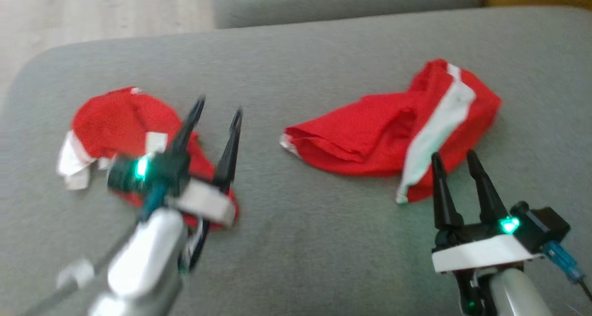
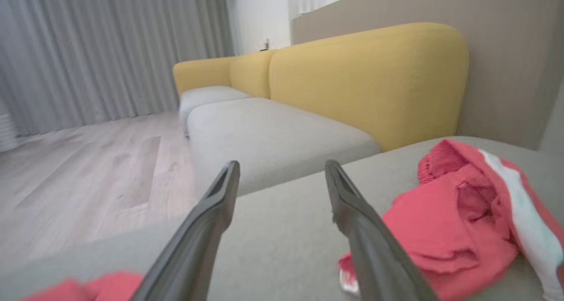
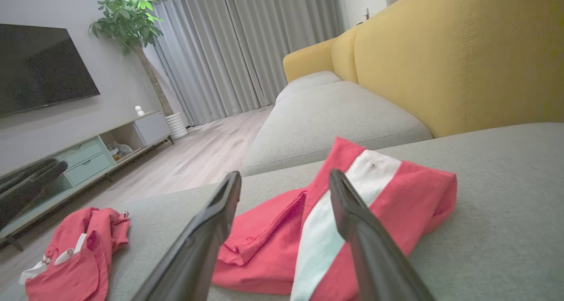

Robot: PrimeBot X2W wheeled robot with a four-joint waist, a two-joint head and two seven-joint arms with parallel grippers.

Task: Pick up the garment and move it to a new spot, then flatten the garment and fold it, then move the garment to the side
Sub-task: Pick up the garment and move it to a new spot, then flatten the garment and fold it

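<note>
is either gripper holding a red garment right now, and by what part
Nothing is held. The left gripper and right gripper are open, empty; the left garment and right garment lie loose on the grey cushion.

Yellow-backed grey sofa (image 3: 335,111), pale wood floor (image 3: 207,155), grey curtains (image 3: 229,50), wall television (image 3: 39,67), potted plant (image 3: 125,16)

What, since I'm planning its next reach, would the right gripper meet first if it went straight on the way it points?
Probably the crumpled red garment with the white stripe, lying on the grey sofa cushion ahead of the open right gripper; depth is unclear.
</note>
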